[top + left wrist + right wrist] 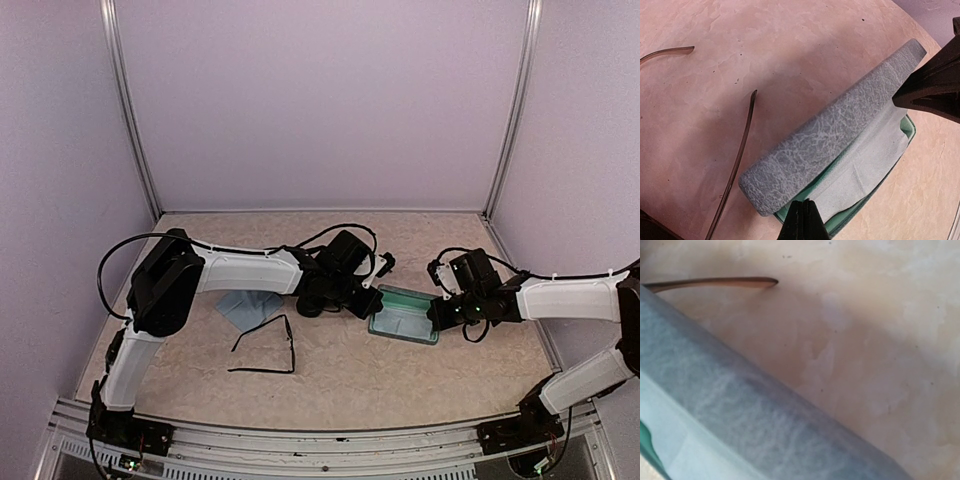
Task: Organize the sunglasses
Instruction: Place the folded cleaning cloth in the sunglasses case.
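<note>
The black-framed sunglasses (pixel 265 352) lie open on the table, in front of the left arm. Two thin reddish-brown arms of these sunglasses (pixel 737 165) rest on the table beside the grey-blue case (pixel 404 314); one arm tip (pixel 715 282) shows past the case. The case stands half open, with its textured lid (pixel 840 135) raised over a green lining and a pale cloth (pixel 870 160). My left gripper (pixel 805 205) is shut, its tips at the case's open rim. My right gripper (pixel 438 312) is at the other end of the case, against the lid's end (pixel 932 80); its fingers are hidden in its own view.
A light-blue cloth (pixel 245 305) lies under the left forearm. A dark object (pixel 318 300) sits beneath the left wrist, mostly hidden. Walls close in the table at the back and on both sides.
</note>
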`<state>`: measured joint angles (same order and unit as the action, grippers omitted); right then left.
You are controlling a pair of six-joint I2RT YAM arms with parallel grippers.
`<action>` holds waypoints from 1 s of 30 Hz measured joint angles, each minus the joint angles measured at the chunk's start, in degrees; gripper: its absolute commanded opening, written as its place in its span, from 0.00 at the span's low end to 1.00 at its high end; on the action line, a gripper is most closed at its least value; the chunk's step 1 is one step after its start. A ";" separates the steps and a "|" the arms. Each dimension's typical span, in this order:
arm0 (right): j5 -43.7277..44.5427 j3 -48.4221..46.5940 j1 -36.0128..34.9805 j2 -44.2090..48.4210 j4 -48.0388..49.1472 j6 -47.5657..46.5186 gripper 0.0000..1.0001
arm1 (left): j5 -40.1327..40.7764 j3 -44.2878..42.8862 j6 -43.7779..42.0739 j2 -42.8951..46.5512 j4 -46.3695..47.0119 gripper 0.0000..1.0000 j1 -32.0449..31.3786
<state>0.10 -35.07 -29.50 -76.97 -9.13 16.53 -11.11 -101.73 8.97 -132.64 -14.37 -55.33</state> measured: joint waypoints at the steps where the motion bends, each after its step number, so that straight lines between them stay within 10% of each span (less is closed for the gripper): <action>1: 0.00 0.02 0.00 0.00 0.00 0.02 0.00 | 0.02 0.00 0.00 0.00 0.02 0.00 0.00; 30: 0.13 0.02 0.02 0.17 0.22 0.72 0.00 | 0.87 0.00 1.03 -0.02 1.11 0.00 -0.31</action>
<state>0.23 -35.05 -29.47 -76.79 -8.91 17.26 -10.24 -101.73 10.00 -132.66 -13.26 -55.64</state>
